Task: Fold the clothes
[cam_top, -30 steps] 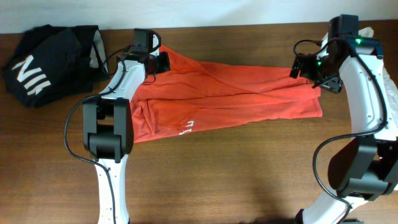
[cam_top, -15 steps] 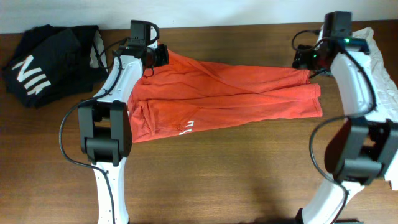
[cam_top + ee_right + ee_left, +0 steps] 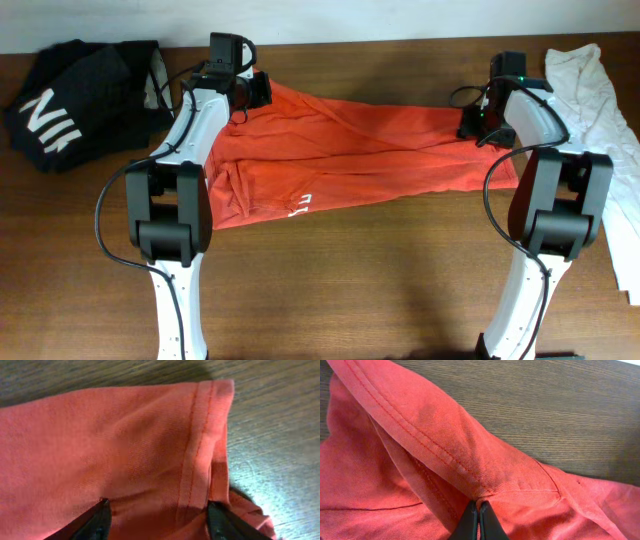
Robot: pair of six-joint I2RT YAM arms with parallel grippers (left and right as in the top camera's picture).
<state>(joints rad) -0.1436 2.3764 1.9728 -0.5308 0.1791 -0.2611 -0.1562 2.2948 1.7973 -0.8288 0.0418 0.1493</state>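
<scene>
Table (image 3: 380, 280): dark brown wood grain, seen from above, with both arms reaching in from the near edge.

Red-orange shirt (image 3: 370, 150): lies flat on the table, stretched into a long band between the two arms. It spans the middle of the table towards the far side. Creases run along its length. A scrap of white print shows near the lower left part.

Black garment (image 3: 80, 100): bunched in the far left corner with large white letters on it, just apart from the shirt's left end.

White garment (image 3: 590, 90): crumpled along the right edge of the table, close beside the right arm and clear of the shirt.

Left gripper (image 3: 478, 510): at the shirt's far left corner. The jaws are pressed together on a pinch of red cloth, where a stitched hem folds over.

Right gripper (image 3: 157, 506): at the shirt's far right end. The fingers stand apart, one on each side of the stitched hem, with flat red cloth between them. They are not clamped on the cloth.
</scene>
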